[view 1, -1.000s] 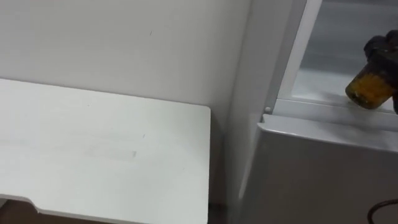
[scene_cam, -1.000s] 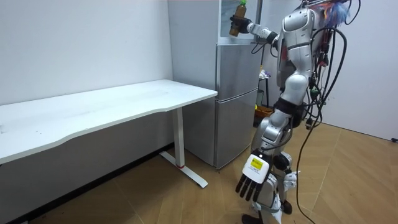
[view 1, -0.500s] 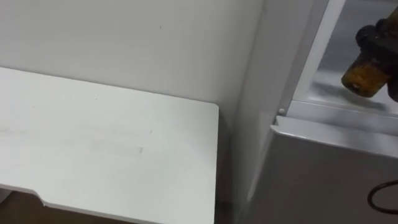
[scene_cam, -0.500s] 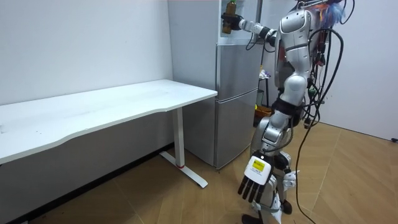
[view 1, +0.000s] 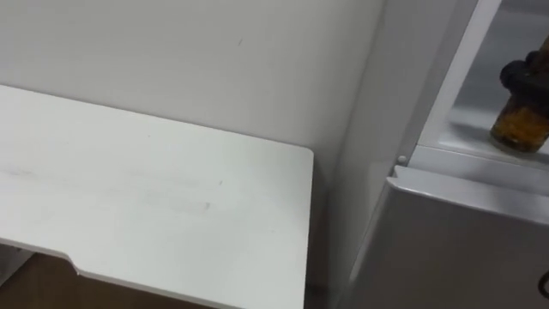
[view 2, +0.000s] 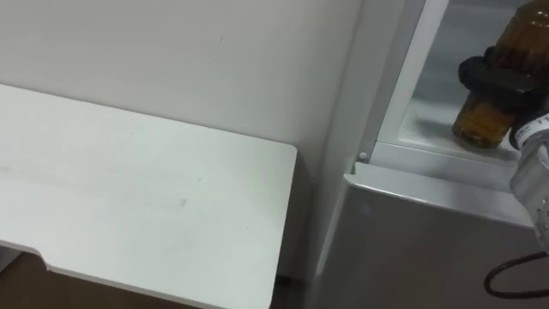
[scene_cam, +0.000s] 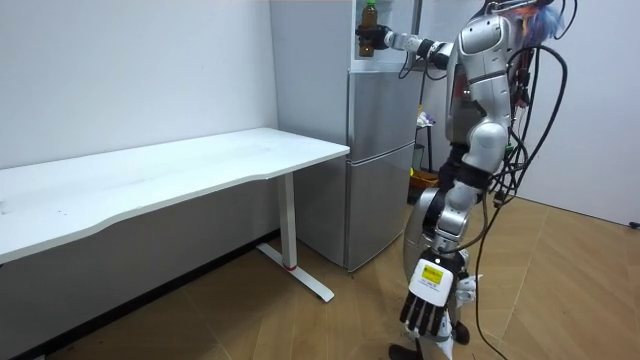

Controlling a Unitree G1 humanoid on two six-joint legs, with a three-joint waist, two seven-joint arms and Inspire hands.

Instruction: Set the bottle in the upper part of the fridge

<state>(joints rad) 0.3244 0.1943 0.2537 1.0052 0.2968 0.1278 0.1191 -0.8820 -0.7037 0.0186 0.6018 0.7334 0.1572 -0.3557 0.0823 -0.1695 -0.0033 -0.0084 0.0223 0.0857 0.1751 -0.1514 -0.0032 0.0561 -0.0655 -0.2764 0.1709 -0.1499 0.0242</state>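
Right hand (view 2: pixel 495 75) grips the one amber bottle (view 2: pixel 479 122) upright inside the one fridge (view 2: pixel 412 236); left hand (scene_cam: pixel 425 312) hangs slack.

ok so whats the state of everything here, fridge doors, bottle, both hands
upper fridge: open
lower fridge door: shut
bottle: upright, inside the upper fridge near its front edge, held
right hand: curled round the bottle
left hand: hanging low at the robot's side, fingers relaxed, empty
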